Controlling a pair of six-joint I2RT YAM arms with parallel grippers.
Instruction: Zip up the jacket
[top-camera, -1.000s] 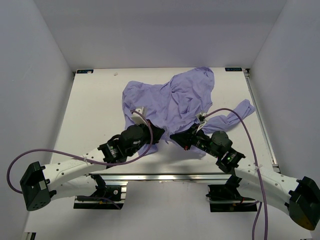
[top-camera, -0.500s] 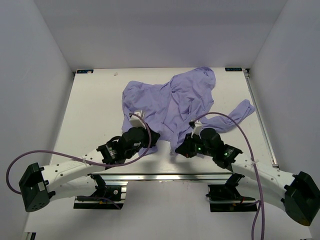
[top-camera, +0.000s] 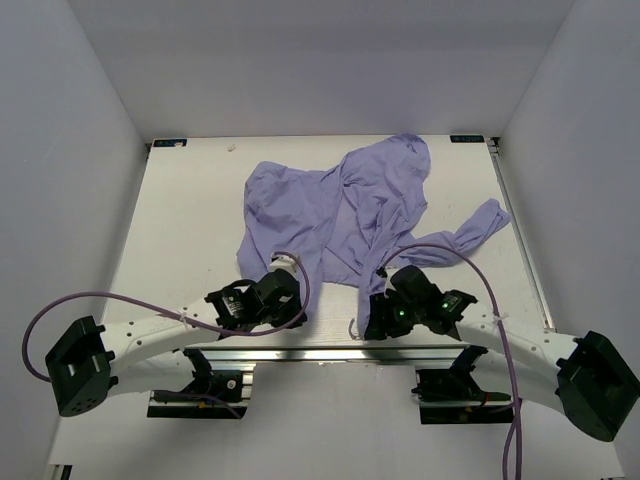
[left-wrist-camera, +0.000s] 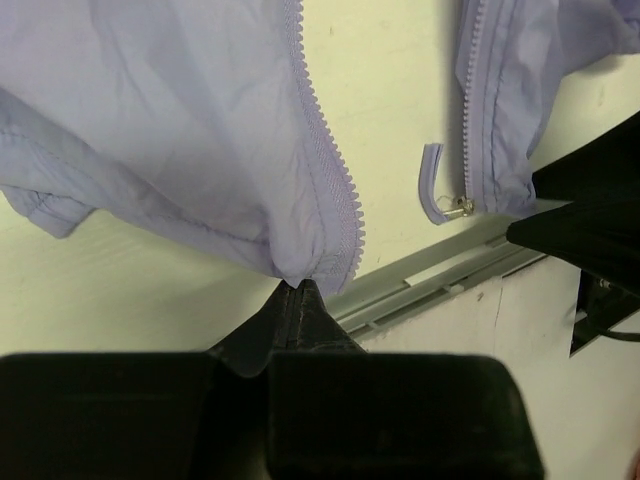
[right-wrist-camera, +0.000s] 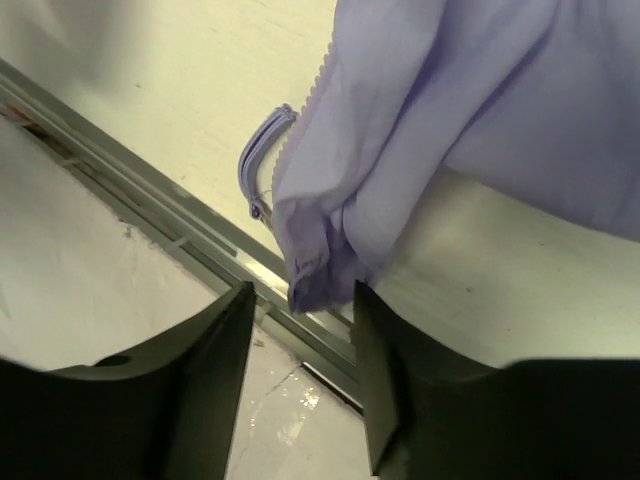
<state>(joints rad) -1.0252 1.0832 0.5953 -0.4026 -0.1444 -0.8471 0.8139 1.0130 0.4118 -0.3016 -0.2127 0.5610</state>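
The lavender jacket (top-camera: 340, 205) lies unzipped and crumpled on the white table (top-camera: 180, 230), with its lower hem drawn toward the near edge. My left gripper (top-camera: 297, 312) is shut on the hem corner (left-wrist-camera: 300, 262) at the foot of one row of zipper teeth (left-wrist-camera: 325, 170). The other zipper side (left-wrist-camera: 470, 100) hangs apart to the right, ending at the slider and looped pull tab (left-wrist-camera: 438, 195). My right gripper (right-wrist-camera: 302, 292) stands open. The other hem corner (right-wrist-camera: 315, 270) rests loose at its fingertips (right-wrist-camera: 240, 320), next to the pull tab (right-wrist-camera: 256, 165).
A metal rail (left-wrist-camera: 440, 275) runs along the table's near edge, right under both grippers, also in the right wrist view (right-wrist-camera: 150, 215). One sleeve (top-camera: 480, 225) trails to the right. White walls enclose the table. Purple cables (top-camera: 100, 300) loop off both arms.
Both grippers drew back toward the near edge, dragging the jacket's hem with them. The right gripper has opened and let go of its hem corner. The left stays shut.
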